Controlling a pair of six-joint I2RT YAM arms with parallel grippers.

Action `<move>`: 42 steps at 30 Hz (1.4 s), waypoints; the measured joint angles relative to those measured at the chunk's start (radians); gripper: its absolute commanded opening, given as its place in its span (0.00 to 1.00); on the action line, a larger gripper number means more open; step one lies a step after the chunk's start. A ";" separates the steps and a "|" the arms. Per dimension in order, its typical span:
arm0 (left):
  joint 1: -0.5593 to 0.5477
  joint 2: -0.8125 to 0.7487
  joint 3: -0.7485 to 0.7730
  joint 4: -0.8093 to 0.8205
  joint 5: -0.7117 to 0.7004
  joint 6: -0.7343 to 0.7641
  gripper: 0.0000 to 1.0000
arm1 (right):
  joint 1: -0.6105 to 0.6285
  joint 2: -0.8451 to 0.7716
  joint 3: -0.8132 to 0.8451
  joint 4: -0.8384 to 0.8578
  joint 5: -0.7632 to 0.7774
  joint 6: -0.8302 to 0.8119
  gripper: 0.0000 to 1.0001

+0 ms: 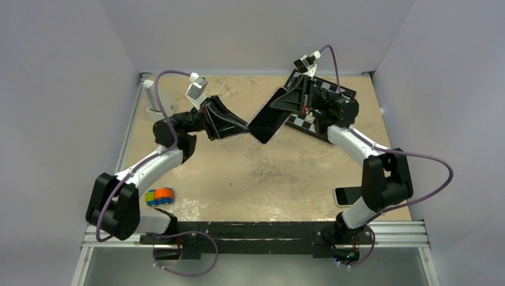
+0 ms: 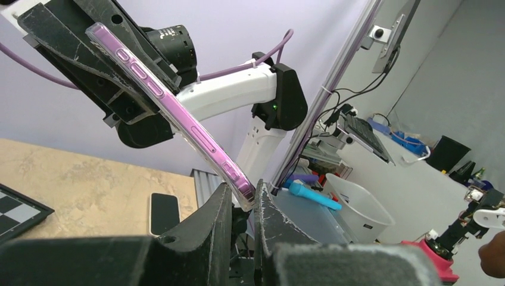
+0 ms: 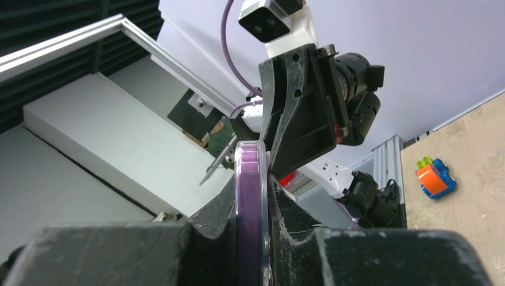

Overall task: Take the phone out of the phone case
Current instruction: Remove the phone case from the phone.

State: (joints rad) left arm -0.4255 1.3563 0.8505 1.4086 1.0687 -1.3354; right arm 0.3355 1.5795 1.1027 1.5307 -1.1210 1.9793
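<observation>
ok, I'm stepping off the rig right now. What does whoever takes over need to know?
Left claw: shut on one end of the phone case, phone inside.
Right claw: shut on the opposite end.
Where: the cased phone hangs between both arms above the table, beside the chessboard.
Done: lifted, gripped at both ends.
Left: phone not yet out; work the case off.
Ignore the white-rimmed phone by the right arm's base.
</observation>
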 measured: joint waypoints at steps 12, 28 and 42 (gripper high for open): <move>-0.001 0.013 0.006 -0.004 -0.033 0.075 0.00 | 0.011 0.059 -0.013 0.000 0.170 0.011 0.00; -0.037 -0.111 -0.081 -0.190 -0.123 0.294 0.00 | 0.051 0.060 -0.086 -0.002 0.288 0.037 0.00; -0.059 -0.176 -0.066 -0.458 -0.092 0.632 0.00 | 0.063 0.079 -0.071 -0.004 0.301 0.010 0.00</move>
State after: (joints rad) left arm -0.4843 1.1801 0.7845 0.9508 0.9771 -0.7029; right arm 0.3981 1.6588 1.0313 1.5269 -0.8204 1.9896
